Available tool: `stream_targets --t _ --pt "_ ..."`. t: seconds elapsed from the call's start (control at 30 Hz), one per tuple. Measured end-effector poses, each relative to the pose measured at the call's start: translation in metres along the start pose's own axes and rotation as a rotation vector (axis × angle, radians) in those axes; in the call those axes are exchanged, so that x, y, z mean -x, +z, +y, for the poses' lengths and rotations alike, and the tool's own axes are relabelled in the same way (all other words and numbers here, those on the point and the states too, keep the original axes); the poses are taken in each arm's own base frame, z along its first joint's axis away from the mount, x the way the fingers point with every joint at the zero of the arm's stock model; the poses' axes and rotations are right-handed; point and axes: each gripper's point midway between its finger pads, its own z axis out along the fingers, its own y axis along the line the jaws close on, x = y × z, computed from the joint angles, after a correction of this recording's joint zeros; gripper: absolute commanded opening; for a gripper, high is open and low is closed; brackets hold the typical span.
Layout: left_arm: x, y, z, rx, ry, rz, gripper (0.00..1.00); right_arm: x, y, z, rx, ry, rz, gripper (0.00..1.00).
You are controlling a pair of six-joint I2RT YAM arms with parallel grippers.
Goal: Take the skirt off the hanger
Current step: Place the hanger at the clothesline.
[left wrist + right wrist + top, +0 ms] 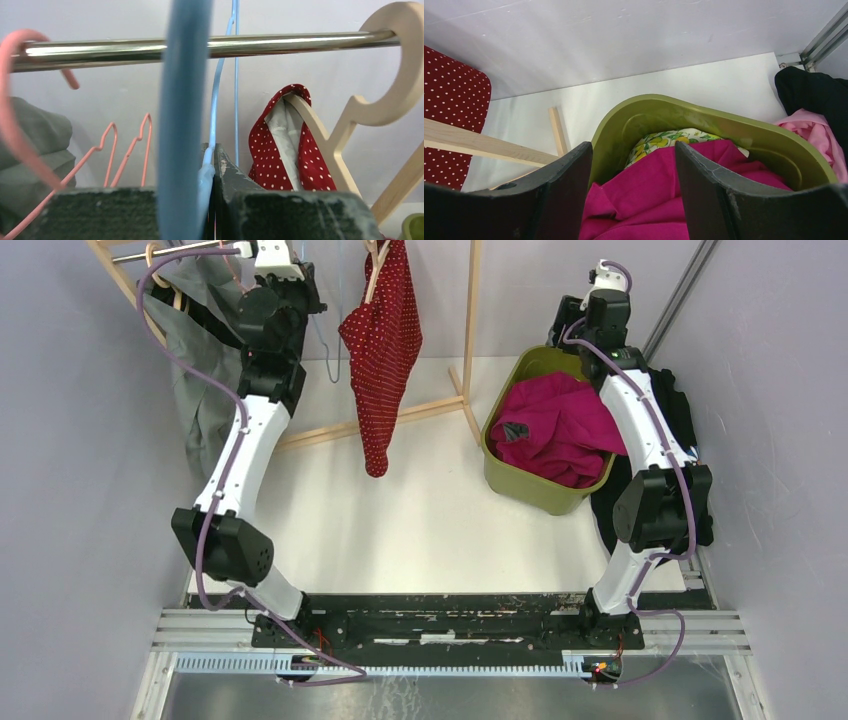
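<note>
Left gripper (212, 162) is shown in the left wrist view with its fingers pressed together on a thin blue hanger (215, 105), just below a metal rod (280, 44). To the right, the red dotted skirt (312, 160) is draped on a wooden hanger (385, 107) hooked over that rod. In the right wrist view, the right gripper (631, 150) is seen spread wide above a green bin (724, 125) filled with magenta cloth (649, 190). From above, the skirt is seen hanging between the arms, left of the bin, over the white table (430, 510).
</note>
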Motion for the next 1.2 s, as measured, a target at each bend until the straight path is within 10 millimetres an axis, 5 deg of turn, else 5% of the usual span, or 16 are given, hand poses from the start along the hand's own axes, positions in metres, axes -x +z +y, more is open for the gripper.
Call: stream_targets --t 0.37,0.5,0.67,1.2 --pt "-0.036 0.044 -0.005 0.000 -0.003 0.042 0.03 0.003 0.001 -0.016 -0.027 0.010 -0.005 0.67" --pt "-0.035 0.053 -0.006 0.000 -0.006 0.031 0.03 0.005 0.002 -0.022 -0.036 0.013 -0.007 0.67" --pt "-0.027 0.060 -0.005 0.004 -0.009 0.016 0.03 0.006 0.002 -0.027 -0.044 0.017 -0.008 0.67" --pt "-0.051 0.065 0.014 0.110 -0.006 0.099 0.03 0.008 0.002 -0.031 -0.040 0.038 -0.011 0.66"
